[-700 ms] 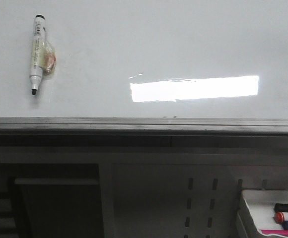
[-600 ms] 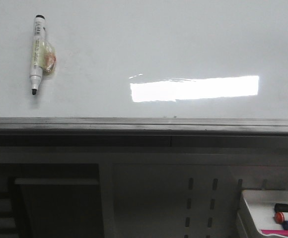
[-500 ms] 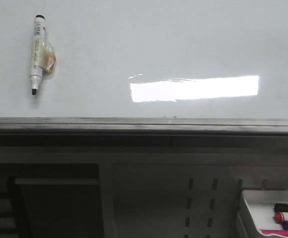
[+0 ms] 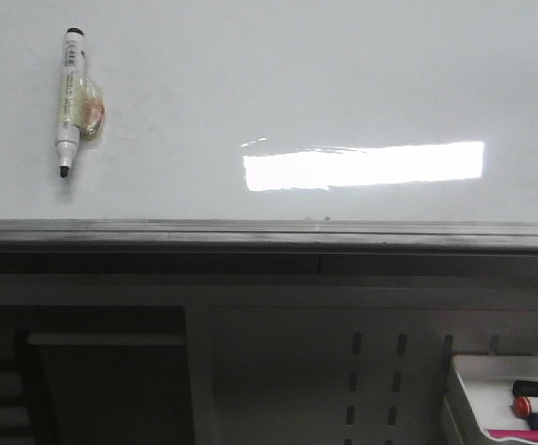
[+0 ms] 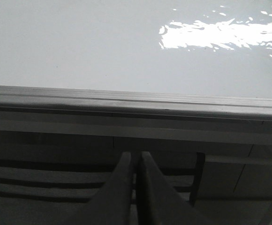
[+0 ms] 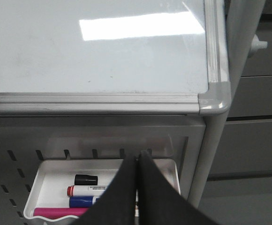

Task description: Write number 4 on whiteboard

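The whiteboard point(image 4: 269, 93) fills the upper front view, glossy white, with a grey rail point(image 4: 269, 234) along its lower edge. No number 4 shows on it. A white marker with a black tip point(image 4: 68, 100) hangs upright at the board's upper left, uncapped tip down, on a yellowish holder. My left gripper point(image 5: 135, 157) is shut and empty, below the rail point(image 5: 136, 101). My right gripper point(image 6: 138, 155) is shut and empty too, below the board's right corner point(image 6: 215, 101), over the marker tray point(image 6: 51, 171). Neither gripper appears in the front view.
The white tray point(image 4: 492, 371) at the lower right holds a black cap point(image 6: 86, 179), a red-capped marker point(image 6: 86, 190), a blue-capped marker point(image 6: 82, 201) and a pink item point(image 6: 56, 212). It hangs on a slotted panel point(image 4: 371, 371). A grey post point(image 6: 220, 140) stands beside the board's corner.
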Motion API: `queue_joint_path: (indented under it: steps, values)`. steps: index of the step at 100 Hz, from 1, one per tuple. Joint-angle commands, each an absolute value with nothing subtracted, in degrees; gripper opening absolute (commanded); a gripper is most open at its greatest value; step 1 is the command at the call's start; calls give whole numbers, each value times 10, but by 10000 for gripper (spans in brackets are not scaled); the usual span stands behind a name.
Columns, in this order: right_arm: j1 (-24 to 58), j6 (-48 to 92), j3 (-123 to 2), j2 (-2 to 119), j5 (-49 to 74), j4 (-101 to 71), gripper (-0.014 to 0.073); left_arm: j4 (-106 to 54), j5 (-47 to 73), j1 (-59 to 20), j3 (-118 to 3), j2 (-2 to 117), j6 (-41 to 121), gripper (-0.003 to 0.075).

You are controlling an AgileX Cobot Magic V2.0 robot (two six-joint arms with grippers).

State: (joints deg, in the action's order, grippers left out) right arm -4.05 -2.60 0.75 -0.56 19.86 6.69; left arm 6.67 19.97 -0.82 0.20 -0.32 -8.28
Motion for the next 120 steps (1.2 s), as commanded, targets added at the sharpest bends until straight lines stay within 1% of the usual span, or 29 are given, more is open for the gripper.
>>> queue_joint_path:
  steps: [1, 32, 54, 63, 111, 120]
  values:
    - [-44, -24, 19, -15, 186, 66, -64, 72, 168, -7, 22, -17, -84, -20]
    - [-44, -24, 19, -15, 186, 99, -64, 98, 149, -7, 22, -17, -84, -20]
    - [-44, -24, 19, -15, 183, 283, -64, 98, 149, -7, 22, -17, -84, -20]
    - [-44, -24, 19, -15, 179, 330, -64, 98, 149, -7, 22, -17, -84, -20]
    - [-44, -24, 19, -15, 181, 333, -64, 98, 148, -7, 22, -17, -84, -20]
    - [-44, -24, 19, -15, 204, 319, -64, 98, 147, -7, 22, -17, -84, -20]
